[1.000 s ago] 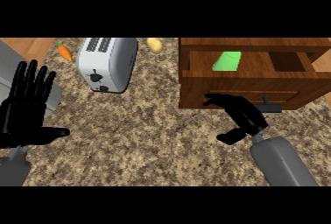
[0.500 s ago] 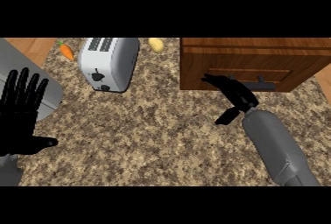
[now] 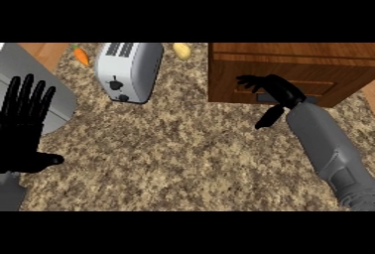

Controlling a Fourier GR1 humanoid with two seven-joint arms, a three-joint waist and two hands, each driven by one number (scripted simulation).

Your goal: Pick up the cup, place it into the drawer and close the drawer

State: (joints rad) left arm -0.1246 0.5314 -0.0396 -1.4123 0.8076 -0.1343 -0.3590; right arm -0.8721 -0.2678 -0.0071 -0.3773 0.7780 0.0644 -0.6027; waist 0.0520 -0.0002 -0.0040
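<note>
**Drawer pushed shut, cup out of sight**

Since a second ago, the drawer (image 3: 293, 74) has gone from open to flush. My right hand (image 3: 275, 89) is pressing its front at two o'clock, fingers spread straight. The cup is hidden, presumably inside. My left hand (image 3: 26, 129) is resting spread at nine o'clock over the speckled counter (image 3: 183, 149).

We see a speckled stone counter (image 3: 183, 149) bearing a silver toaster (image 3: 130, 69). Left of the toaster lies a carrot (image 3: 81, 56); right of it, a yellowish vegetable (image 3: 181, 50).
</note>
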